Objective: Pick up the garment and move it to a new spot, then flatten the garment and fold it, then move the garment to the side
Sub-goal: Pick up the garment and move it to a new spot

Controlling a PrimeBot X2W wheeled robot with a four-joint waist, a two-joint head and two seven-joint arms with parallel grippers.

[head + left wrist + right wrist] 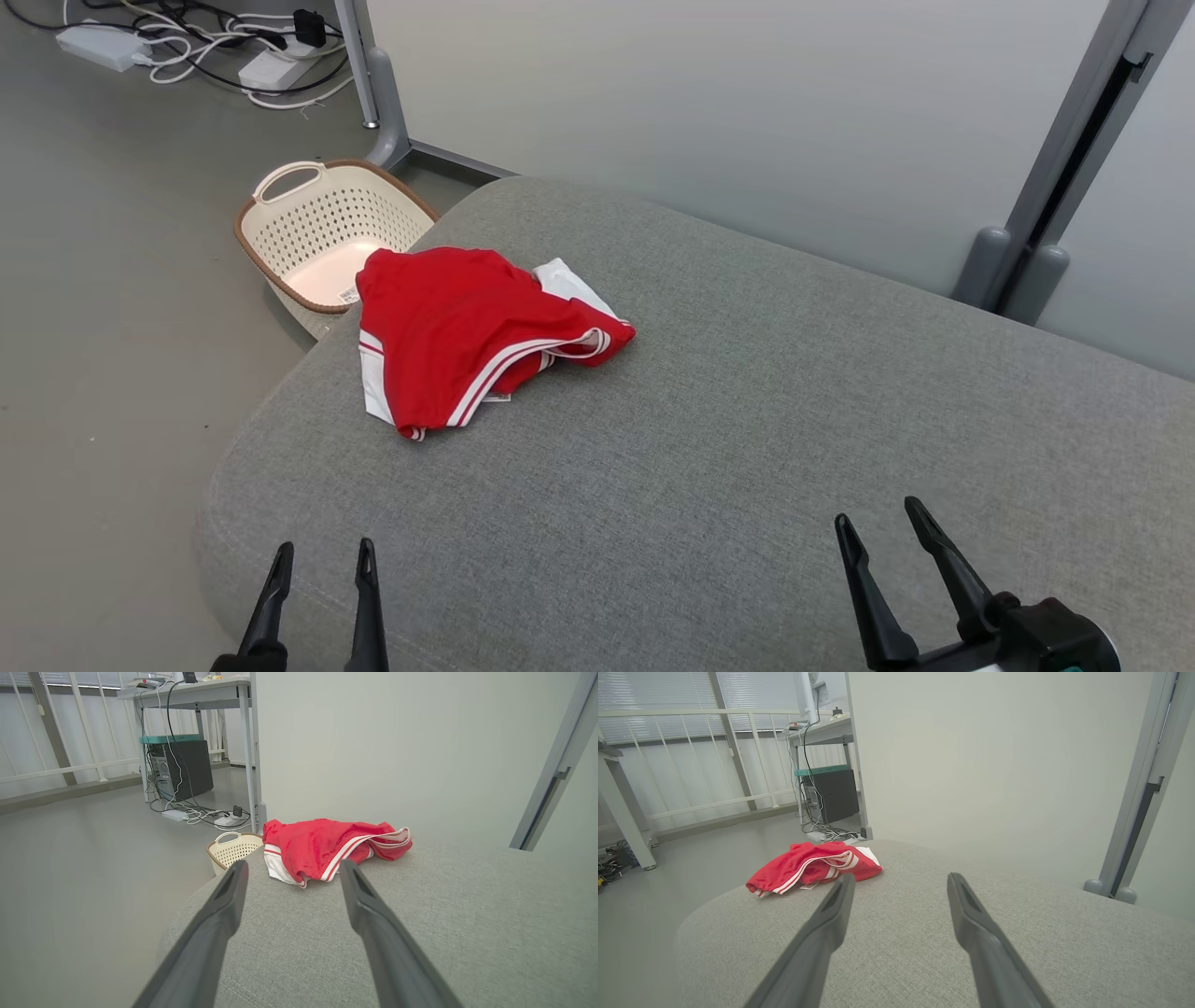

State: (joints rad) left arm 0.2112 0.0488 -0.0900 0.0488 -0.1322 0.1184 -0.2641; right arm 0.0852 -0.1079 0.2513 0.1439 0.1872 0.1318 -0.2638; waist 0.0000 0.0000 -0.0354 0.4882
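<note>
So, starting at the left: a cream laundry basket (322,233) sits on the floor, tucked against the far-left corner of the grey cushion (747,420). The left gripper (324,549) hovers over the near-left edge of that cushion, fingers spread and holding nothing.

The red shorts (467,331) are next, with white stripes and white side panels. They're crumpled in a heap near that same far-left corner, just beside the edge above the basket and well apart from both grippers. The heap's long axis runs roughly left to right across the cushion, tilting a bit toward the robot on the left side. A white-trimmed opening points right, toward the middle of the cushion. It's too bunched up to tell whether that's the waistband or a leg hole.

Over on the right, the right gripper (878,512) is also spread open and empty, above the near edge.

The pickup looks like it hasn't started. The left arm is nearer, so it's probably the one to reach in. Best bet is pinching a raised fold deep enough to catch more than the top layer. Then it should lift the shorts clear before carrying them, moving toward the open middle so nothing slides off into the basket.
</note>
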